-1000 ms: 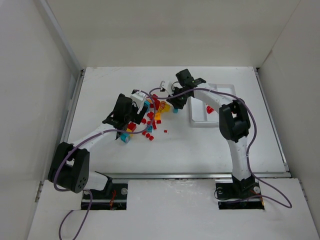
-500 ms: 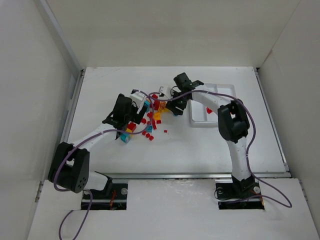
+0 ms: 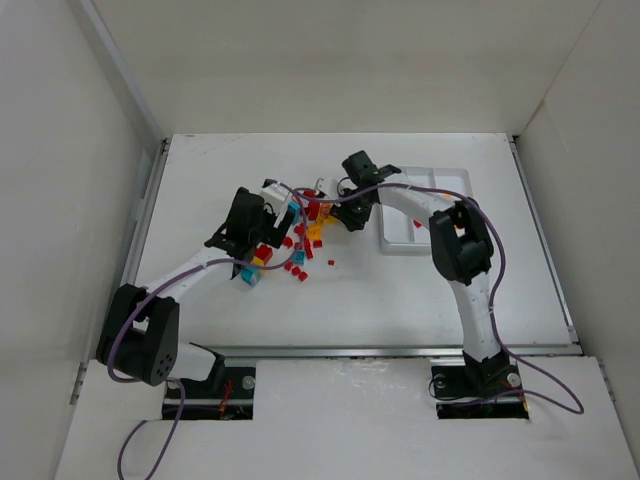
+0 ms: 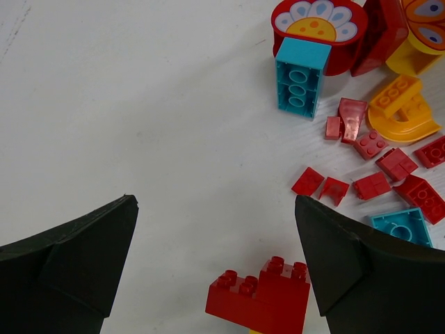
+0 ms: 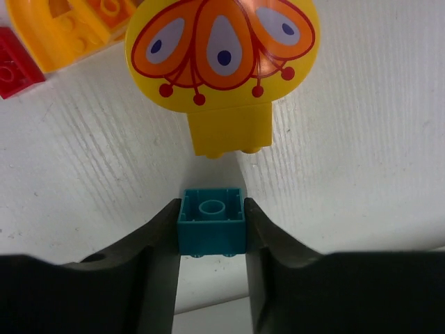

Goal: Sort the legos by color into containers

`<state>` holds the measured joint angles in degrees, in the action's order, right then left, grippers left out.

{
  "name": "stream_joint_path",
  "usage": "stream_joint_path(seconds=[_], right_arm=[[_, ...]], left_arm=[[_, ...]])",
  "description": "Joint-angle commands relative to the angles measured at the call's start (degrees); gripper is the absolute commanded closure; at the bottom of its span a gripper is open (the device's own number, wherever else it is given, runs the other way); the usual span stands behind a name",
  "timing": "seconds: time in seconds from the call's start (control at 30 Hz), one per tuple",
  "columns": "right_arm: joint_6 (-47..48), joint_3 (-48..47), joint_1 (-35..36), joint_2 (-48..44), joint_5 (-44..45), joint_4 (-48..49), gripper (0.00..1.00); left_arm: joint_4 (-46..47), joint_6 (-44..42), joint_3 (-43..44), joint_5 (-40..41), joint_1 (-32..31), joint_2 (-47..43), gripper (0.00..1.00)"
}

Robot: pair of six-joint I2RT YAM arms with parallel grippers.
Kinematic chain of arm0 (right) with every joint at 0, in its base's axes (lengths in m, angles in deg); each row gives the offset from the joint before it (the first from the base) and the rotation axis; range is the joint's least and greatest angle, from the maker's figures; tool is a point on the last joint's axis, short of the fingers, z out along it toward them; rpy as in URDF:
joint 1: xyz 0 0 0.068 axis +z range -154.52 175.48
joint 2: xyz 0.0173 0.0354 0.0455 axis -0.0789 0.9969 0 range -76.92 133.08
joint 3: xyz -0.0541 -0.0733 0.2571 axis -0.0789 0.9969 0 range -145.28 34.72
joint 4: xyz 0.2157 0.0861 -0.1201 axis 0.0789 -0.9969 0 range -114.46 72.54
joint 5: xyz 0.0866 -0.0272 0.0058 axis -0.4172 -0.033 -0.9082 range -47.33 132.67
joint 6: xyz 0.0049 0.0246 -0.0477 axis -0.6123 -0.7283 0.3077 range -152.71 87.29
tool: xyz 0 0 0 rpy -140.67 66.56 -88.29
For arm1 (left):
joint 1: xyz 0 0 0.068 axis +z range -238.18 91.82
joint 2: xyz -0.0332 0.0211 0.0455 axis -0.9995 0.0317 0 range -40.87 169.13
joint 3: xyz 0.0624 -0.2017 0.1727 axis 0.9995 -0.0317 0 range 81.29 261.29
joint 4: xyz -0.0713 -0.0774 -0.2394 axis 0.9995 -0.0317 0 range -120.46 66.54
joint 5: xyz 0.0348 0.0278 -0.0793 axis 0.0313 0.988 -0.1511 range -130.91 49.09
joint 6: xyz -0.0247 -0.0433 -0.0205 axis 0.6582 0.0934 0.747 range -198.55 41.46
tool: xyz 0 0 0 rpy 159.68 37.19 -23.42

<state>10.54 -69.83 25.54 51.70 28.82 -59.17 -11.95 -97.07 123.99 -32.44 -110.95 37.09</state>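
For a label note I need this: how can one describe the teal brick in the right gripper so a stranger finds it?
Find the lego pile left of the tray. At its tray-side edge lies a yellow piece with an orange print. Next to it, the teal brick is square, single-studded and pinched by the right gripper.

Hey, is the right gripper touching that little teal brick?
Touching. The right wrist view shows both fingers pressed flush against the sides of the teal brick.

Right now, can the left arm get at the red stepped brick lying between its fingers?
Probably yes. The left fingers stand open on either side of the red brick, nearer the right one. Bare table surrounds it, and the small red pieces lie apart from it.
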Motion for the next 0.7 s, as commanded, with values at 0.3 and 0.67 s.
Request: stream_joint_path(seconds=[0.3,0.67], right_arm=[[-13.2,0.6,-2.7,-10.7,0.0,8.0,0.99],[-37.1,13.9,-16.2,-20.7,4.2,23.9,0.94]], left_arm=[[-0.1,0.2,5.0,-0.1,-0.4,3.6,0.05],[0.4,0.8,5.5,-0.1,-0.4,4.1,0.05]])
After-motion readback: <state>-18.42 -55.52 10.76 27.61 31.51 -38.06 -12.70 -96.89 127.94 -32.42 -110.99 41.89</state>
